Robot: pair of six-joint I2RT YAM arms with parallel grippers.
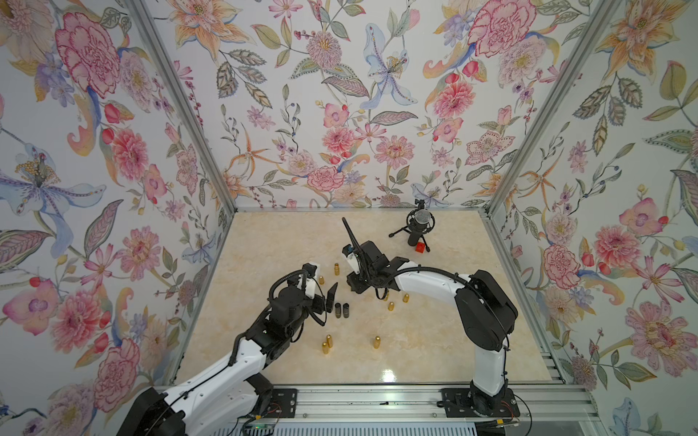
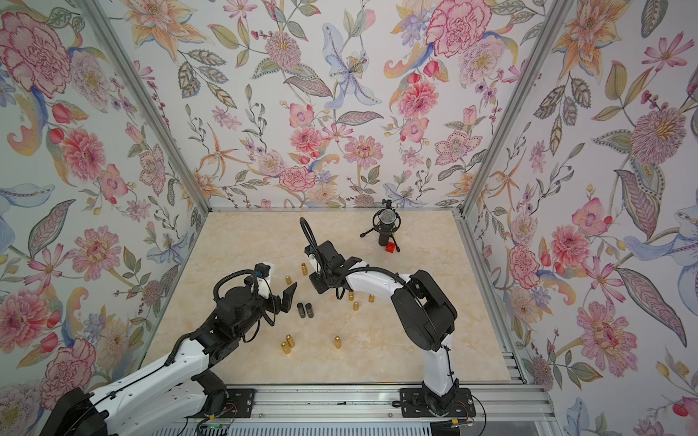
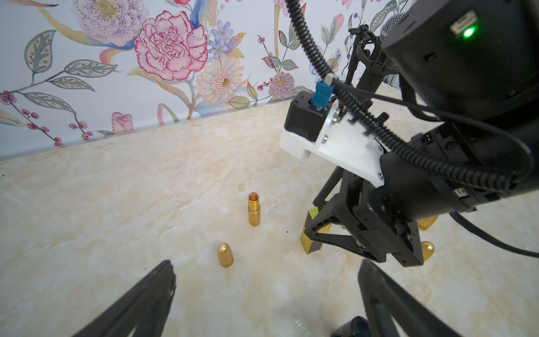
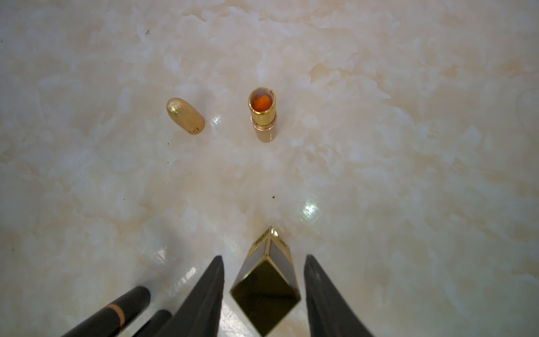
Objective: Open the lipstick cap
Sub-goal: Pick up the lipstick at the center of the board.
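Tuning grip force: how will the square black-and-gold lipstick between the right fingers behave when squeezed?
The square lipstick looks glossy and hard: probably slippery. Its corners face the fingers of the right gripper, so it may twist. Tall and upright, it could tip.

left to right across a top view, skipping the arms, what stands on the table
pair of gold lipsticks → two black tubes → several gold lipsticks → microphone

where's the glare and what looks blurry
right wrist view: glare spots on the glossy marble tabletop, two black cylindrical tubes blurred at the frame edge; left wrist view: a green indicator light blooms; in both top views: even light, one reflection near the table's front edge in the top left one only
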